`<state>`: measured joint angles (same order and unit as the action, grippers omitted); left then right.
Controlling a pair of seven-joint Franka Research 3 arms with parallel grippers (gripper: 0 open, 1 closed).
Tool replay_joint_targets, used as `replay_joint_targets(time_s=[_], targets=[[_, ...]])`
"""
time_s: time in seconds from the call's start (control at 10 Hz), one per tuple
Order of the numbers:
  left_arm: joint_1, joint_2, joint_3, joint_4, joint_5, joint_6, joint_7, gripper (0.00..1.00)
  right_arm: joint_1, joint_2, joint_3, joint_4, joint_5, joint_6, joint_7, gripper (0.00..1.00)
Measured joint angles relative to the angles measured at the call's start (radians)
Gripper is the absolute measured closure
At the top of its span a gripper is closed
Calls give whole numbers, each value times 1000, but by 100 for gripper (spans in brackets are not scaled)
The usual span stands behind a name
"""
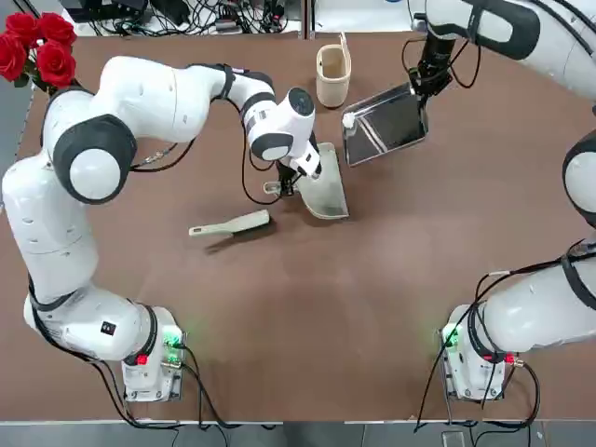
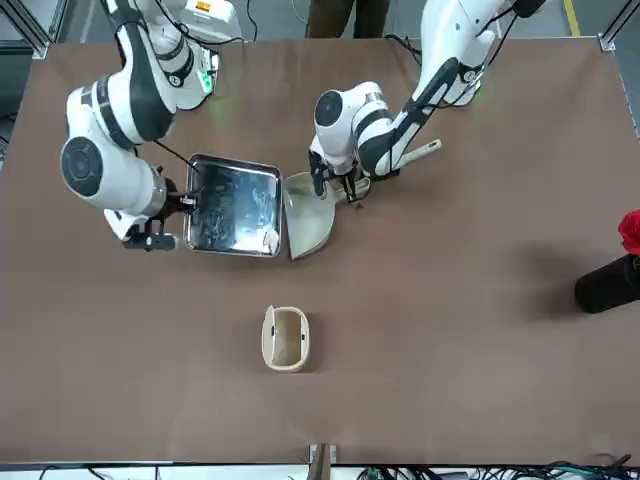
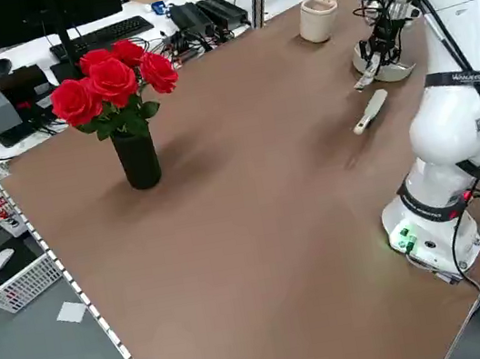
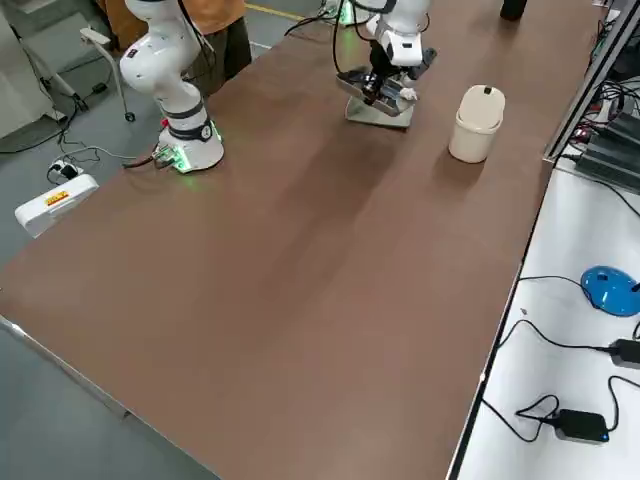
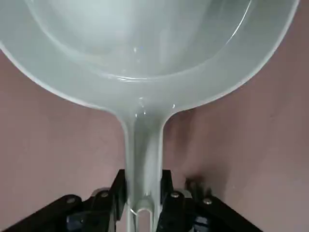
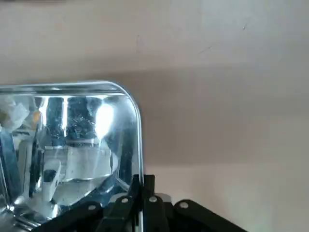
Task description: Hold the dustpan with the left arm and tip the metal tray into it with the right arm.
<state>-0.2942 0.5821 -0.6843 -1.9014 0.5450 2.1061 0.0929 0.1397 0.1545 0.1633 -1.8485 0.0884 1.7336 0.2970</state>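
Dustpan, cream-white plastic scoop [image 1: 325, 191]: left gripper [image 5: 141, 205] jaws clamp its handle. Shiny silver square metal tray [image 1: 386, 124]: right gripper [image 6: 142, 193] jaws pinch its rim, tilted.

Left gripper [image 5: 143, 193] fingers [image 5: 118, 191] clamp the dustpan [image 5: 145, 63] handle

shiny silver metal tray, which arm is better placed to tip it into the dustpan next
Right. The right gripper is already shut on the rim of the shiny silver square tray, lifted beside the cream-white plastic dustpan. The left gripper is shut on the dustpan's handle, so it is occupied.
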Motion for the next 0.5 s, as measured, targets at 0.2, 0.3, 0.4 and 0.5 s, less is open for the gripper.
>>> replay_joint_targets(time_s=[0.2, 0.3, 0.4, 0.5], targets=[[-11, 7, 10, 11, 0, -8, 0, 67, 7, 0, 35, 0, -46, -26, 20, 95], [-11, 9, 11, 12, 0, -10, 0, 67, 8, 0, 54, 0, -69, -32, 42, 95], [-11, 11, 12, 13, 1, -11, 0, 67, 9, 0, 66, -1, -77, -35, 53, 95], [-11, 12, 12, 13, 1, -11, 0, 67, 10, 0, 74, -1, -80, -37, 56, 95]])
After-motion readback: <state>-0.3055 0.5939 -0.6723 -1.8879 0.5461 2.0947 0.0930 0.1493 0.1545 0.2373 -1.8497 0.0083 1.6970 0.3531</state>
